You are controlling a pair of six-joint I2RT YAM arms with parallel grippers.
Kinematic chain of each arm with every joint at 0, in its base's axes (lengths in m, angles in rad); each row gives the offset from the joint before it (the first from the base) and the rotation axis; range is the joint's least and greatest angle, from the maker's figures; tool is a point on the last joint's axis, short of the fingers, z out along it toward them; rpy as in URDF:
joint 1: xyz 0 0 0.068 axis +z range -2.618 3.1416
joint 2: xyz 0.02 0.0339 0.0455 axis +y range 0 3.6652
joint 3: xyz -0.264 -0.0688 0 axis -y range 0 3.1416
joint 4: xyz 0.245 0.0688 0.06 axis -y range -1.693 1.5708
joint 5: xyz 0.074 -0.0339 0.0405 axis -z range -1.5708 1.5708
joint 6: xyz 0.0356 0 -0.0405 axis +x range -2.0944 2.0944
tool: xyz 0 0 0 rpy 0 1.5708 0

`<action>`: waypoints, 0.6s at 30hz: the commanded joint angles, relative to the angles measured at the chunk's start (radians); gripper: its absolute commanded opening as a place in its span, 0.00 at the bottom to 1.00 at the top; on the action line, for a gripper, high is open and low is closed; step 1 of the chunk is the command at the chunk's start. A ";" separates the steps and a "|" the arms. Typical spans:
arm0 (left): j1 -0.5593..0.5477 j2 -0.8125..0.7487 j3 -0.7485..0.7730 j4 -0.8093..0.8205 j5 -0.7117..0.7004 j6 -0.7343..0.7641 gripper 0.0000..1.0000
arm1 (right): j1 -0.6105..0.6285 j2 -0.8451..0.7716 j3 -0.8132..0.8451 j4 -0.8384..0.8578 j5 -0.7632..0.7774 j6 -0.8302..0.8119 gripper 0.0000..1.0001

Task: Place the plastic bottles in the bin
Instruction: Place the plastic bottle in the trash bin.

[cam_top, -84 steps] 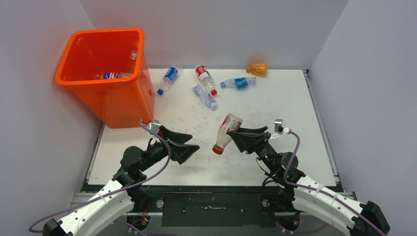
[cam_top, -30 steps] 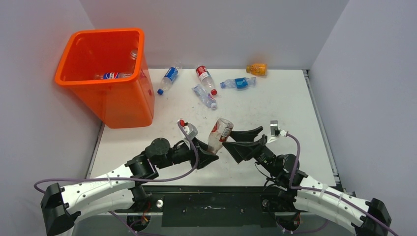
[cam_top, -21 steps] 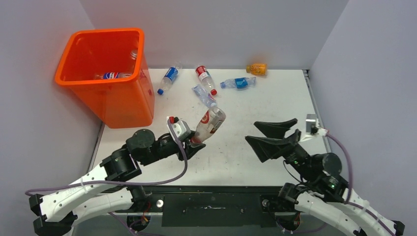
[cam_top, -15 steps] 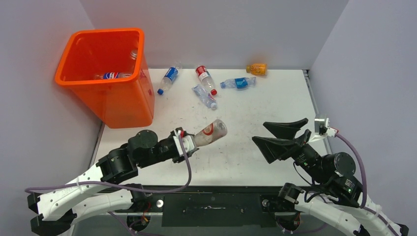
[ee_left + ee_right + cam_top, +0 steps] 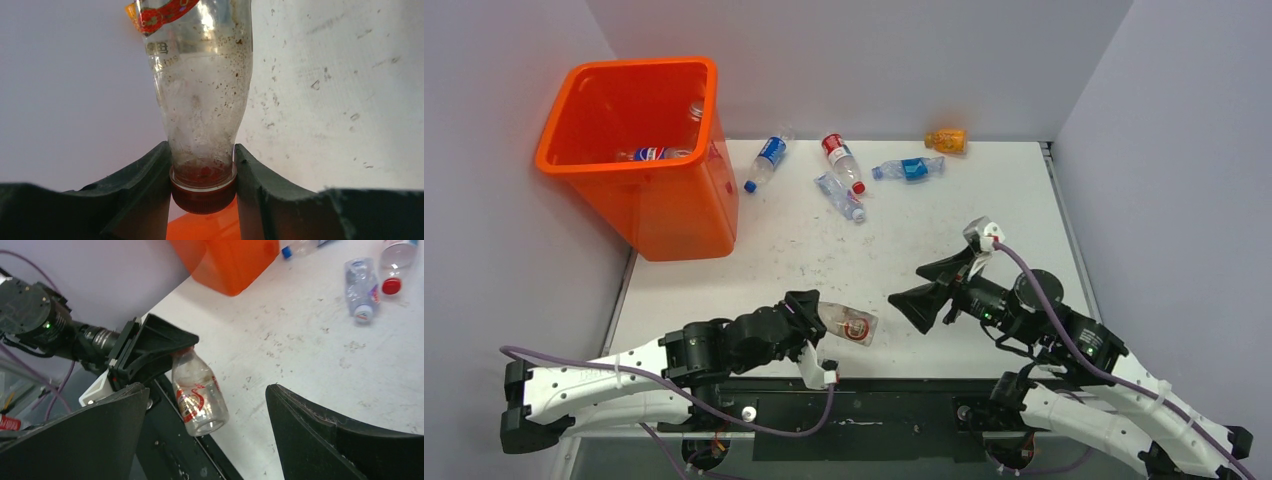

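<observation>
A clear plastic bottle (image 5: 852, 326) with a red label and red cap hangs over the table's near edge. My left gripper (image 5: 817, 318) is shut on its neck just above the cap (image 5: 202, 196), and the bottle's body (image 5: 202, 90) points away from the fingers. To its right my right gripper (image 5: 907, 285) stands open and empty, apart from the held bottle (image 5: 199, 396). The orange bin (image 5: 664, 215) stands at the far left with a few bottles (image 5: 654, 153) inside. Several more bottles lie at the back: blue-labelled (image 5: 767, 160), red-labelled (image 5: 841, 160), crushed clear (image 5: 839, 197), another blue (image 5: 909, 168), and orange (image 5: 947, 140).
Grey walls close in the white table (image 5: 984, 210) on the left, back and right. A dark frame rail (image 5: 854, 400) runs along the near edge, under the held bottle. The bin's corner (image 5: 230, 265) and three lying bottles (image 5: 362, 287) show in the right wrist view.
The bottle passed from my right gripper to my left. My left arm has turned it, swinging it flat. My right gripper swung out right, then came back toward the middle.
</observation>
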 commanded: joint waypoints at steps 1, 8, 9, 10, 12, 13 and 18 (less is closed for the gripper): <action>-0.017 -0.028 0.011 0.124 -0.074 0.269 0.00 | 0.005 0.055 0.043 -0.002 -0.195 -0.044 0.90; -0.039 -0.075 0.024 0.117 -0.068 0.338 0.00 | 0.005 0.139 0.097 -0.100 -0.223 -0.109 0.90; -0.039 -0.078 0.028 0.108 -0.065 0.340 0.00 | 0.006 0.156 0.101 -0.110 -0.231 -0.116 0.90; -0.040 -0.080 0.033 0.099 -0.064 0.341 0.00 | 0.006 0.174 0.101 -0.114 -0.238 -0.119 0.90; -0.040 -0.079 0.041 0.082 -0.060 0.342 0.00 | 0.004 0.194 0.083 -0.087 -0.261 -0.114 0.90; -0.040 -0.079 0.046 0.079 -0.055 0.341 0.00 | 0.004 0.200 0.070 -0.054 -0.277 -0.109 0.90; -0.051 -0.072 0.077 0.068 -0.035 0.348 0.00 | 0.016 0.260 0.040 0.020 -0.330 -0.115 0.89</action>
